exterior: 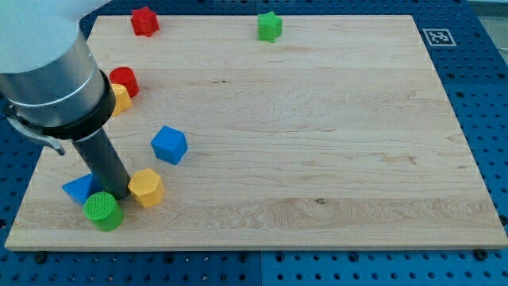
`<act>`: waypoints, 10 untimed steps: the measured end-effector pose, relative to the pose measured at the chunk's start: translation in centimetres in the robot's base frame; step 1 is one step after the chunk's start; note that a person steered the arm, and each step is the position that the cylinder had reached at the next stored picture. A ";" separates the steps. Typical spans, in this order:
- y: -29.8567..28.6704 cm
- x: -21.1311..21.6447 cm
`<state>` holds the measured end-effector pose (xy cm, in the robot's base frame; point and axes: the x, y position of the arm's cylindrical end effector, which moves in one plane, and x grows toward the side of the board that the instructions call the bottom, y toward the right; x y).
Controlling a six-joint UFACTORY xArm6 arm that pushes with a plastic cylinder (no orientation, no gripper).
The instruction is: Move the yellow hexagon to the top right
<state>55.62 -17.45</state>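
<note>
The yellow hexagon (146, 187) lies near the board's bottom left. My tip (117, 193) rests just to its left, touching or nearly touching it, between the hexagon and a blue triangle (78, 189). A green cylinder (103, 210) sits right below my tip. The rod and the grey arm body rise toward the view's top left and hide part of the board there.
A blue cube (169, 144) lies up and right of the hexagon. A red cylinder (125, 81) and a yellow block (120, 99), partly hidden by the arm, sit at the left. A red star (144, 21) and a green star (270, 26) lie along the top edge. The wooden board (317, 159) sits on a blue pegboard.
</note>
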 end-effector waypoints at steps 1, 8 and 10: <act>2.1 0.0; 24.5 -1.0; 24.7 -6.2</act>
<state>49.45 7.21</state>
